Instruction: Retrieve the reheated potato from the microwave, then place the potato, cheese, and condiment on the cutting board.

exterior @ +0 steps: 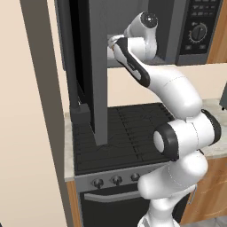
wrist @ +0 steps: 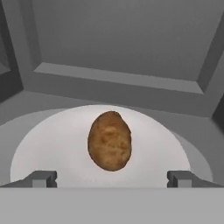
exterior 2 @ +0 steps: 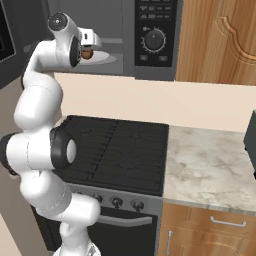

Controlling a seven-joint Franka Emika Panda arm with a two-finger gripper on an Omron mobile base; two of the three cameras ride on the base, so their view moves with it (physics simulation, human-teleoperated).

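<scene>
While the microwave (exterior 2: 155,37) door hangs open, the gripper (wrist: 112,179) reaches inside with jaws spread wide, the potato (wrist: 109,140) on the white turntable (wrist: 52,148) just ahead, seemingly untouched.

The potato (wrist: 109,141) lies on the round plate (wrist: 52,148) inside the microwave (exterior 2: 125,40). The gripper (wrist: 112,178) sits just before it, one fingertip to each side. The stove (exterior 2: 117,145) lies below.

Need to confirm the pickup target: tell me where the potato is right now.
The potato lies on the white round plate inside the open microwave, centred in the hand view just ahead of the open gripper.
</scene>
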